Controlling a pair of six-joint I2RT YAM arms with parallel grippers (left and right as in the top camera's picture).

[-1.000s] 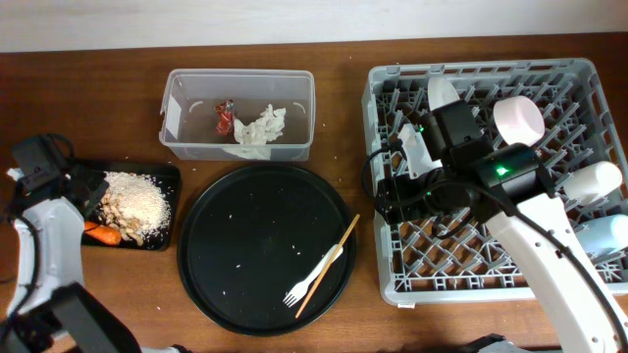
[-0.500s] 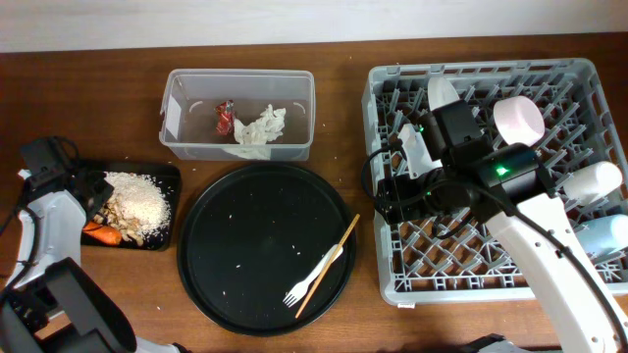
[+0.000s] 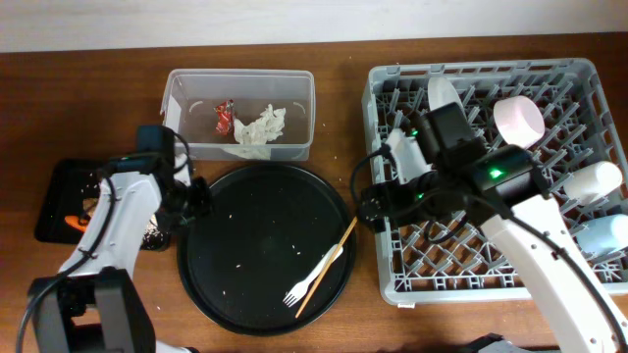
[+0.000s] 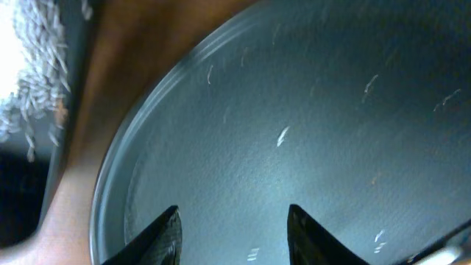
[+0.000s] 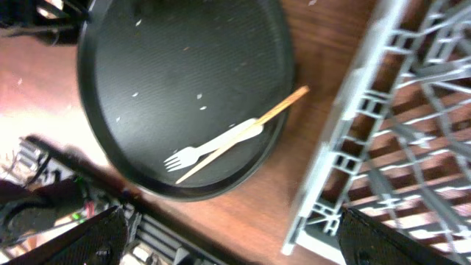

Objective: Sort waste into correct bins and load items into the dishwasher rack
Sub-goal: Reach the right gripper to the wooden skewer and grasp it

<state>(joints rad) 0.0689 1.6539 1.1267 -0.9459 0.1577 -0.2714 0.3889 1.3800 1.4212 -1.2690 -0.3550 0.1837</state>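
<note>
Ref. landmark: large round black tray (image 3: pixel 245 211).

1. Left gripper (image 4: pixel 234 221): over the tray's left rim. Wrist view shows fingers (image 4: pixel 158 239) spread apart, w/ nothing gripped. Only bare tray surface w/ a few stray grains lies betw. them.

2. Right gripper (image 5: pixel 232 224): just off the tray's right rim, betw. tray and dishwasher rack (image 3: pixel 589 74). Fingers (image 5: pixel 103 239) sit wide apart at the lower corners of the wrist view. Empty, no contact w/ any item.

3. On the tray, lower-right area:
- white plastic fork (image 3: pixel 312 275), tines toward the front rim
- thin wooden stick (image 3: pixel 339 247), lying alongside and touching the fork; upper end pokes past the right rim

4. Rack: right of the tray, near but apart. Loaded w/:
- pale pink bowl (image 3: pixel 518 120)
- white cup (image 3: pixel 599 179)
- light blue cup (image 3: pixel 603 235)
- white round plate (image 3: pixel 442 93), upright betw. pegs, partly hidden by the right arm

5. Clear tub (image 3: pixel 177 118): behind the tray, just beyond its rear rim. Contains small red wrapper (image 3: pixel 226 116) and crumpled white tissue (image 3: pixel 260 127), side by side.

6. Shallow black tray (image 3: pixel 59 191): left of the round tray, partly covered by the left arm. Orange carrot (image 3: pixel 78 221) shows at its front edge. Rice scraps (image 4: pixel 33 66) show in the left wrist view. Brown lump: cannot tell.
</note>
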